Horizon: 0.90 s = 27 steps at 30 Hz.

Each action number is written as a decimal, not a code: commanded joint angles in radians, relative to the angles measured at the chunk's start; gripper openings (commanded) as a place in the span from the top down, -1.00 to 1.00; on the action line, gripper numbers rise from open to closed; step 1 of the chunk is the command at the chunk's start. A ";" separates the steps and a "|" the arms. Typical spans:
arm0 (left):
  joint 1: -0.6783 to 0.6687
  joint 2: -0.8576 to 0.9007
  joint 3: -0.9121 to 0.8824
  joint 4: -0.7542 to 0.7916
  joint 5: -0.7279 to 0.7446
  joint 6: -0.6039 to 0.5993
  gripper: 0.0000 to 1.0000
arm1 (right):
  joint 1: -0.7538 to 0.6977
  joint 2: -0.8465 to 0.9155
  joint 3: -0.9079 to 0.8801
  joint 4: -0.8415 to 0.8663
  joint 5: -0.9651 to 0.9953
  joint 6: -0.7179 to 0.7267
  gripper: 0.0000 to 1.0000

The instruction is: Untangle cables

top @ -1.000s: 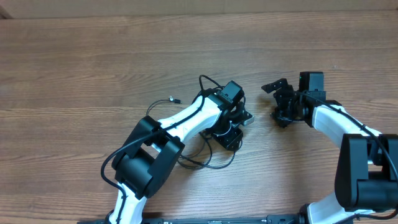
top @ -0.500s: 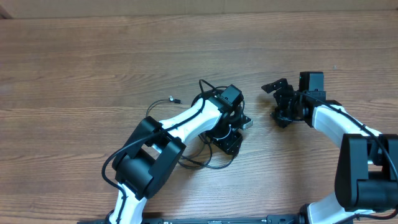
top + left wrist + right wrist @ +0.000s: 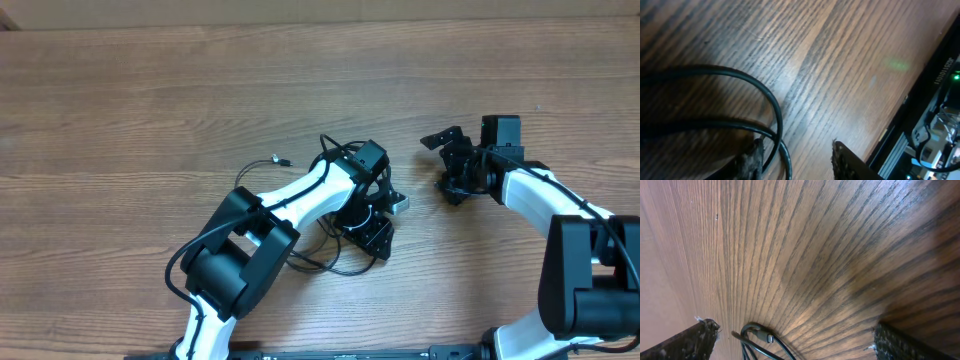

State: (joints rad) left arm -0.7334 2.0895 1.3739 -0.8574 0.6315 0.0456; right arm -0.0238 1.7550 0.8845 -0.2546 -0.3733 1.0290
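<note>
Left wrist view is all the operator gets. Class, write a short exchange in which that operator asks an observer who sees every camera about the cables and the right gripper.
Operator: Where do these cords go beyond my frame?
Observer: Overhead, the cables loop out from under the left arm, on the side nearer the robot's base.
Operator: And the right gripper?
Observer: The right gripper is open, holds nothing, and sits apart from the cables, off to their right.
</note>
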 commanded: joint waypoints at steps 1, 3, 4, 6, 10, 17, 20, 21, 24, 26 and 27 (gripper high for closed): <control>-0.008 0.016 -0.011 -0.008 0.055 -0.008 0.03 | -0.011 0.071 -0.059 -0.037 0.148 -0.008 -1.00; -0.007 0.016 -0.011 -0.008 0.103 -0.008 -0.02 | -0.011 0.071 -0.059 -0.038 0.148 -0.008 -1.00; -0.007 0.016 -0.011 -0.008 0.110 -0.008 -0.02 | -0.011 0.071 -0.059 -0.037 0.148 -0.008 -1.00; -0.008 0.016 -0.011 -0.008 0.109 -0.008 -0.01 | -0.011 0.071 -0.059 -0.037 0.148 -0.008 -1.00; -0.013 0.016 -0.011 -0.005 0.095 -0.008 -0.01 | -0.011 0.071 -0.059 -0.038 0.148 -0.008 -1.00; -0.042 0.016 -0.012 0.023 0.091 -0.046 -0.02 | -0.011 0.071 -0.059 -0.037 0.148 -0.008 -1.00; -0.051 0.016 -0.012 0.029 0.090 -0.077 -0.02 | -0.011 0.071 -0.059 -0.038 0.148 -0.008 -1.00; -0.053 0.016 -0.012 0.029 0.090 -0.079 -0.03 | -0.011 0.071 -0.059 -0.038 0.148 -0.008 -1.00; -0.063 0.016 -0.012 0.031 0.051 -0.089 -0.03 | -0.011 0.071 -0.059 -0.037 0.148 -0.008 -1.00; -0.070 0.016 -0.012 0.032 -0.011 -0.123 -0.09 | -0.011 0.071 -0.059 -0.038 0.148 -0.008 -1.00; -0.073 0.016 -0.012 0.032 -0.037 -0.139 -0.11 | -0.011 0.071 -0.059 -0.038 0.149 -0.008 -1.00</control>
State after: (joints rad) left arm -0.7910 2.0895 1.3727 -0.8284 0.6716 -0.0326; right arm -0.0238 1.7550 0.8845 -0.2543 -0.3733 1.0290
